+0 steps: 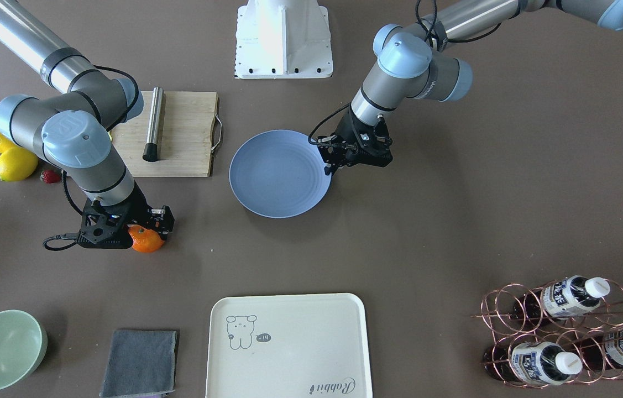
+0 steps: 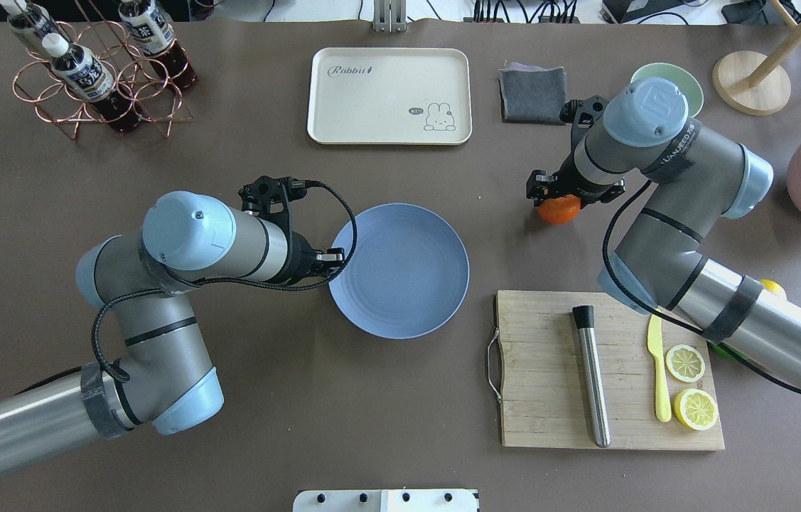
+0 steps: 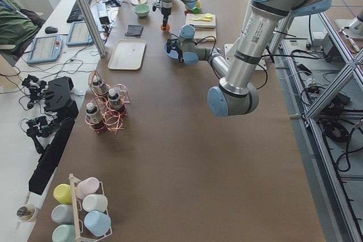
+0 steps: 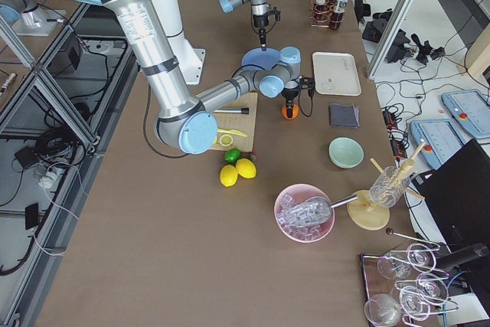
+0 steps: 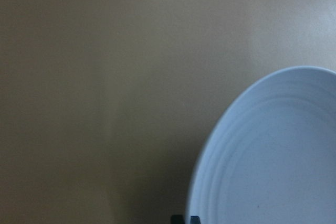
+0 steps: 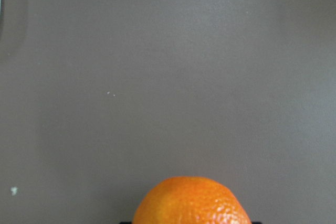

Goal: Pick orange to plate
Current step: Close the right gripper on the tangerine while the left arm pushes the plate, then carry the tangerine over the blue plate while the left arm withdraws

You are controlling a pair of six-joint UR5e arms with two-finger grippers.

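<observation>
My right end effector (image 1: 142,229): astride orange (image 1: 147,241); grip, cannot tell. Hazard: fruit slips en route to plate (image 1: 281,172). Left end effector (image 1: 329,167), clenched, crowds rim.

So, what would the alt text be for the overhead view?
At a brown table, the robot's right gripper grips an orange beside an empty blue plate; the left gripper sits at the plate's rim. Cutting board, tray and bottles surround them.
</observation>
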